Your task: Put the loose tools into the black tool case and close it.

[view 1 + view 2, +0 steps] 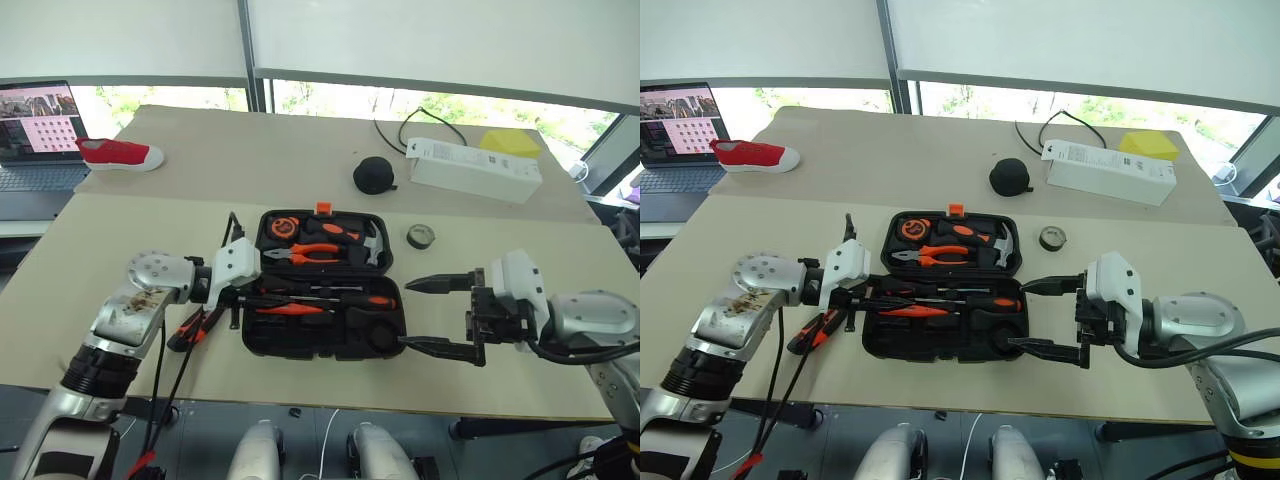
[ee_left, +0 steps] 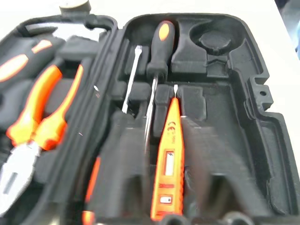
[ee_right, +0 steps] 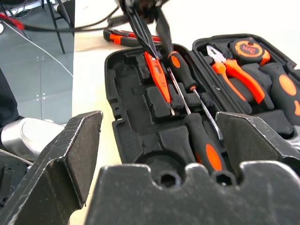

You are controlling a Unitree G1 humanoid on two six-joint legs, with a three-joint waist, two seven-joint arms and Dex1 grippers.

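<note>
case: we see the black tool case lying open near the table's front edge, between our two arms.
inside: both screwdrivers and the orange tester lie in the front half, long axes running left to right.
left pincer: our left gripper sits at the case's left edge, fingers slightly apart; we cannot tell whether it pinches anything.
knife: the utility knife lies on the table just left of the case, nearest our left arm.
tape roll: the tape roll lies beyond the case's right end, nearer our right arm.
right pincer: our right gripper hangs wide and empty at the case's right end.
room: we judge there is bare table around both loose items.
</note>
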